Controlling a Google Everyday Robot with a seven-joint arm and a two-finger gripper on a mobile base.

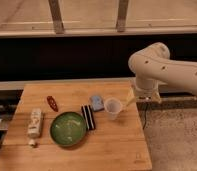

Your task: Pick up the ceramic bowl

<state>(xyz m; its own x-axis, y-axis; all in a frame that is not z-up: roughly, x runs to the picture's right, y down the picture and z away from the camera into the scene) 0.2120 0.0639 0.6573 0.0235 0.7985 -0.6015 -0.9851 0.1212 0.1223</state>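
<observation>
Glossy green bowl (68, 128), wide & shallow, darker rim, pale flecks inside, upright on desk (112, 150) front-center; tool (132, 101) apart, to its right.

You've got a wooden table (112, 150) on a speckled grey floor (177, 137), dark panel (67, 57) behind it, framed windows (87, 12) up top.

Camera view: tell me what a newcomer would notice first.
The glossy green ceramic bowl stands out, sitting left of centre on the wooden table. Next is the bulky white robot arm at the right, with its gripper hanging over the table's far right edge, just beside a small translucent cup.
</observation>
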